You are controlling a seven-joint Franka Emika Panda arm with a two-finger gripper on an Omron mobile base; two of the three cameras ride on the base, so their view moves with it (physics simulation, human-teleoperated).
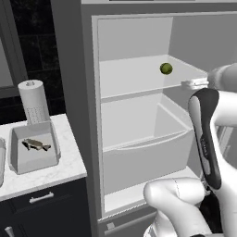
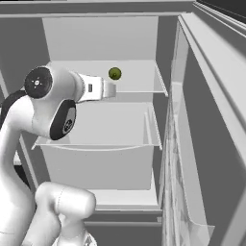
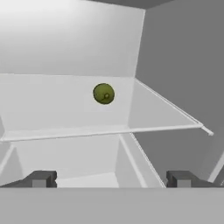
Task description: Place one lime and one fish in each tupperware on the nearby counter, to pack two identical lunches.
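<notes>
A green lime (image 1: 166, 68) (image 2: 115, 73) (image 3: 103, 93) rests alone on the upper shelf of the open fridge, towards the back. My gripper (image 1: 190, 84) (image 2: 112, 90) (image 3: 111, 179) hovers at the shelf's front edge, short of the lime, open with nothing between its fingers. On the counter (image 1: 69, 169) to the left stands a grey tupperware (image 1: 51, 159) with a fish (image 1: 36, 144) lying inside. A sliver of another container (image 1: 1, 162) shows at the far left edge.
A paper towel roll (image 1: 33, 102) stands behind the tupperware. Below the shelf, the fridge has a deep white drawer (image 1: 148, 157) (image 2: 96, 163). The open fridge door (image 2: 202, 144) stands close on the right. Black cabinets (image 1: 41, 203) sit under the counter.
</notes>
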